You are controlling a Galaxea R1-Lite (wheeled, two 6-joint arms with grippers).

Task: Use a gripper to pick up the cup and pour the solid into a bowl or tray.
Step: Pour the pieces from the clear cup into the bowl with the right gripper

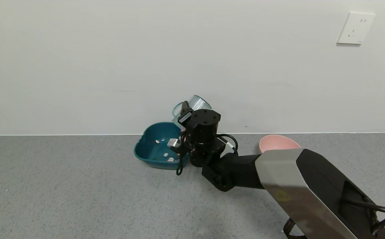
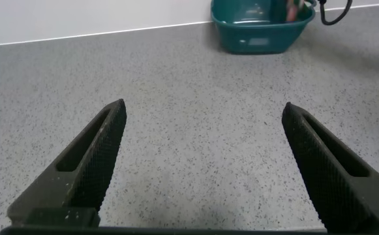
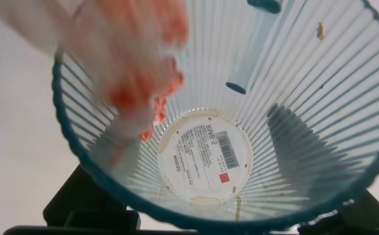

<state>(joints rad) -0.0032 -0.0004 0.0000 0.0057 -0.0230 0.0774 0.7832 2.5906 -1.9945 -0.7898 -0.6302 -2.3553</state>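
My right gripper [image 1: 186, 114] is shut on the cup [image 1: 196, 102], a clear blue-tinted ribbed cup. It holds the cup tipped over, above the far right corner of the dark teal basin [image 1: 142, 146]. In the right wrist view I look into the cup [image 3: 261, 124], where white and orange-red pieces [image 3: 134, 62] slide along its wall in a blur. A few pieces [image 1: 166, 154] lie on the basin's floor. My left gripper [image 2: 203, 109] is open and empty over the bare table, far from the basin [image 2: 257, 32].
A round pink bowl [image 1: 277, 142] stands to the right of the basin, behind my right arm. The grey speckled table [image 1: 63, 192] ends at a white wall just behind both vessels. A wall socket [image 1: 355, 28] is at the upper right.
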